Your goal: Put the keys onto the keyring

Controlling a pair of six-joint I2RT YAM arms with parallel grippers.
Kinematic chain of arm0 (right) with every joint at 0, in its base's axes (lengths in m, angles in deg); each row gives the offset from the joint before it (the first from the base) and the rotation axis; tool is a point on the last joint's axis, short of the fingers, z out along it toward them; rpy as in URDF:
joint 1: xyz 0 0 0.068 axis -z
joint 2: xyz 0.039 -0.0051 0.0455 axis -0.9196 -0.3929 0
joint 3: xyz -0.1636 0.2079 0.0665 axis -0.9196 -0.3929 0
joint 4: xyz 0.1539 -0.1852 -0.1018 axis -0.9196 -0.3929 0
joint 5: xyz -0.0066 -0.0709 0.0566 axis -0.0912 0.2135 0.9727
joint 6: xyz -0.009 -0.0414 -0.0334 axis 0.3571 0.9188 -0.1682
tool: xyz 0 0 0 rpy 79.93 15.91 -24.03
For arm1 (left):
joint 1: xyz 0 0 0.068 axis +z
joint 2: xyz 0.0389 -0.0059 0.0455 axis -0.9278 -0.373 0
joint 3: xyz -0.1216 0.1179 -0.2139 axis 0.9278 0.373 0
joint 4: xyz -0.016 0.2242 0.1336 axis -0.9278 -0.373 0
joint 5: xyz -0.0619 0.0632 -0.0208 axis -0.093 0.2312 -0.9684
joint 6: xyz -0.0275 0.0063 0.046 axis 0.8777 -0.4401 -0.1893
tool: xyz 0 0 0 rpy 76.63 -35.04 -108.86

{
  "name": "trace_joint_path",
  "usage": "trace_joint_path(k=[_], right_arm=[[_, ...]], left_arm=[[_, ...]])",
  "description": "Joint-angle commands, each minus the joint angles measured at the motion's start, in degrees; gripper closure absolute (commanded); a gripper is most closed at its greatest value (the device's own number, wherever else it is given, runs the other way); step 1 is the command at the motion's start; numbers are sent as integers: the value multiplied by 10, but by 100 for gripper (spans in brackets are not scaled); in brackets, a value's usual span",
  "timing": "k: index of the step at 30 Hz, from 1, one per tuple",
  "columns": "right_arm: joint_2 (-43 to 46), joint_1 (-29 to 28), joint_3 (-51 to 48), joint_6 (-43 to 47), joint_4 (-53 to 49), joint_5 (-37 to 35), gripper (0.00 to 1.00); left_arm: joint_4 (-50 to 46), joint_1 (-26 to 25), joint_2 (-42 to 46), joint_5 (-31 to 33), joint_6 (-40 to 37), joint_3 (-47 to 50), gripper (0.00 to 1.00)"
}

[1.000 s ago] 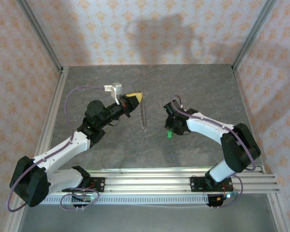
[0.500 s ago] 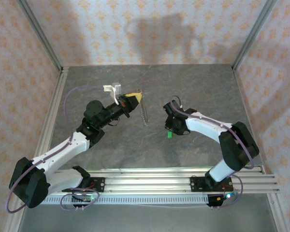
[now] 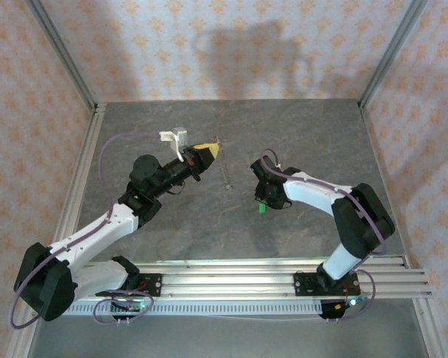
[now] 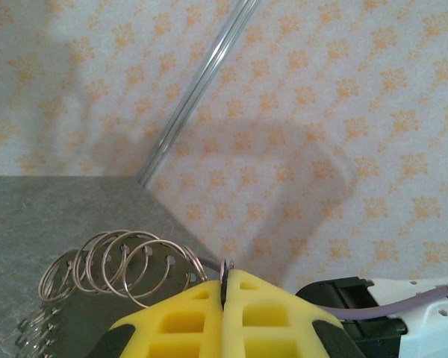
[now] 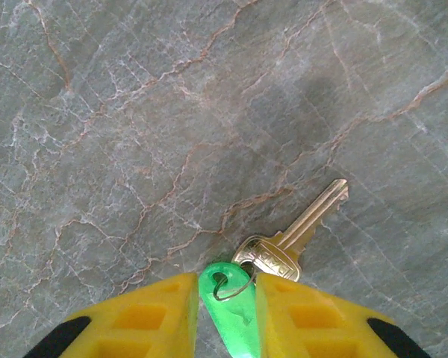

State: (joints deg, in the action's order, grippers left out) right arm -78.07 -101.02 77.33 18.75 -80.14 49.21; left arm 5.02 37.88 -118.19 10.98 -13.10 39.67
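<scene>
My left gripper (image 3: pixel 211 151) is raised and shut, its yellow fingers (image 4: pixel 187 313) pinching the rim of the keyring (image 4: pixel 148 242). The keyring is a string of several linked thin metal loops and hangs down from the fingertips (image 3: pixel 225 176). My right gripper (image 3: pixel 263 200) is low over the table. Its jaws stand close around the green plastic head (image 5: pixel 231 321) of the keys, not yet gripping it. The silvery blade (image 5: pixel 302 227) joins the green head through a small wire loop and lies flat on the table. The green head (image 3: pixel 260 208) shows just beneath the right fingers.
The grey marbled table (image 3: pixel 172 231) is bare around both arms. Aluminium frame posts (image 3: pixel 78 82) and patterned walls close in the left, back and right sides. A rail (image 3: pixel 269 272) carrying the arm bases runs along the near edge.
The right gripper has sunk slightly and its jaws have narrowed onto the green head. The hanging loops under the left gripper have swung a little; the left grip is unchanged.
</scene>
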Motion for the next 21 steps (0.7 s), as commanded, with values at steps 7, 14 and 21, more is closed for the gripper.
trace_joint_path(k=[7, 14, 21], right_arm=[[-22, -3, 23, 11, -12, -28, 74], [-32, -3, 25, 12, -12, -28, 75], [-36, -3, 25, 13, -11, -29, 79]], left_arm=[[17, 6, 15, -14, 1, -15, 100], [18, 6, 16, -14, 1, -14, 100], [18, 6, 17, -14, 1, -12, 100]])
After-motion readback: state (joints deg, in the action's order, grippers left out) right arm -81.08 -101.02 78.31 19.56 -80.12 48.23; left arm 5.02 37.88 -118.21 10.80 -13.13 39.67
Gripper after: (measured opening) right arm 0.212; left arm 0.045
